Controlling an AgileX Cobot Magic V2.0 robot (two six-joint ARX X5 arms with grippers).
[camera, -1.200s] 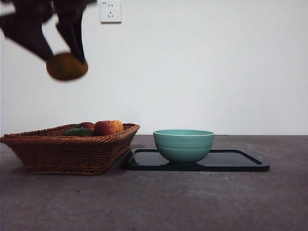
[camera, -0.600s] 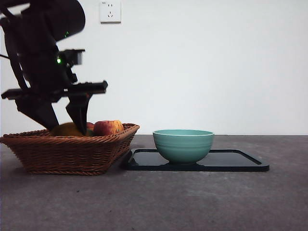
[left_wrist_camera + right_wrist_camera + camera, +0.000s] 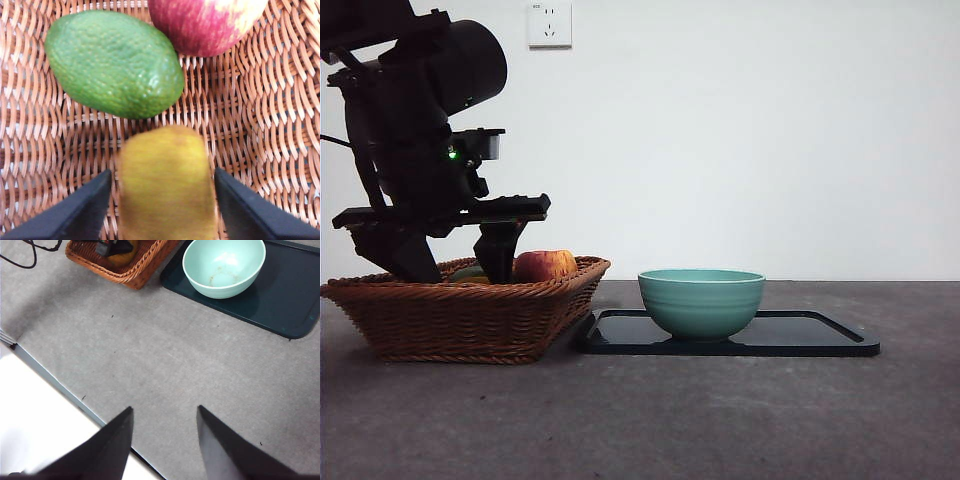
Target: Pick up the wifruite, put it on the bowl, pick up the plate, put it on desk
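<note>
- Left gripper (image 3: 162,200): lowered into the wicker basket (image 3: 470,315), which stands at the left of the worktop (image 3: 720,420) in the front view. Its jaws are spread, one on each side of the wifruite (image 3: 165,182), with a narrow gap visible on both sides; no clamping contact can be confirmed.
- Wifruite: lying on the woven basket floor between the jaws. From the front only a yellow sliver of it shows above the basket rim, between the jaws.
- Other basket contents: a green fruit (image 3: 112,62) just beside the wifruite, and a red-yellow apple (image 3: 205,22) touching or nearly touching the green fruit. The apple shows above the rim in the front view.
- Bowl (image 3: 701,301): upright on the black tray (image 3: 820,340), to the right of the basket and apart from it. The interior is seen from the right wrist view and carries faint marks only.
- Tray: flat on the worktop, its left edge close to the basket's base.
- Right gripper (image 3: 165,440): held above bare worktop well apart from basket and bowl, jaws parted and holding nothing.
- Wall socket (image 3: 549,23): fixed to the white wall behind the basket.
</note>
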